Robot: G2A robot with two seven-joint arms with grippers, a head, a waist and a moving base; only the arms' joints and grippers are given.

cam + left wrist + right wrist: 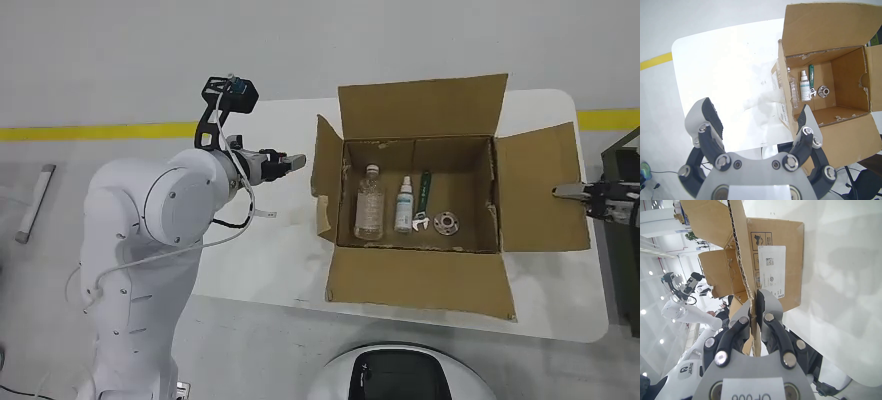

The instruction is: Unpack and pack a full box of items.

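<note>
An open cardboard box (415, 285) stands on the white table (270, 250) with its flaps spread. On its floor lie a clear bottle (369, 203), a white spray bottle (403, 205), a green-handled wrench (423, 203) and a metal flange (446, 221). My left gripper (290, 161) hovers over the table just left of the box, open with nothing in it (757, 113); its view looks into the box (848, 79) at the bottle (793, 91), spray bottle (804, 86), wrench (811, 79) and flange (824, 91). My right gripper (572, 192) is shut on the right flap's outer edge (754, 303).
Bare tabletop lies left of the box under the left arm. A yellow floor line (90, 131) runs behind the table. A grey bar (35, 200) lies on the floor at far left. Dark equipment (625, 150) stands past the table's right end.
</note>
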